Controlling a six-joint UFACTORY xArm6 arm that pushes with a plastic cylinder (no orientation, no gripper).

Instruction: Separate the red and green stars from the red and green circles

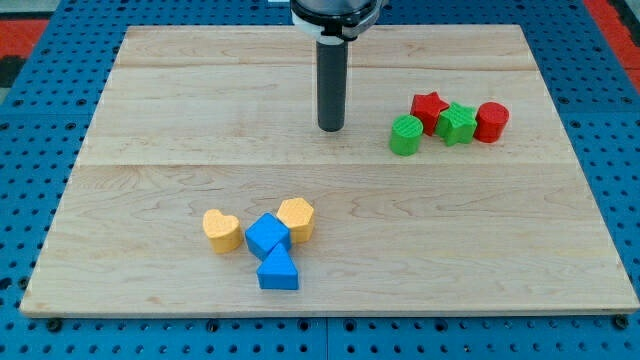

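- Rod tip [331, 129] is seen resting on the wooden board [150, 120], upper centre of the view; rod is held upright, approx. vertical, descending from a dark mount cut off at the view's top edge.
- No block is touched by my tip; nothing is held or pushed at this moment.
- Task cluster is located to the tip's right, near the view's upper right: green circle [405, 135], red star [430, 109], green star [458, 123], red circle [491, 121].
- The four are packed in a rough row, each touching or just beside its neighbour; green circle is nearest the tip, w/ a clear gap between them; red circle is farthest.
- Stars are flanked by the circles, i.e. not separated.
- Second cluster is found well apart, lower centre-left: yellow heart [221, 229], blue cube-like block [267, 236], yellow hexagonal block [296, 219], blue triangle [277, 271].
- Blue triangle lies just below the other blue block, touching it; the yellow hexagonal block sits against that block's upper right.
- Board is set on a blue perforated surface [30, 150].
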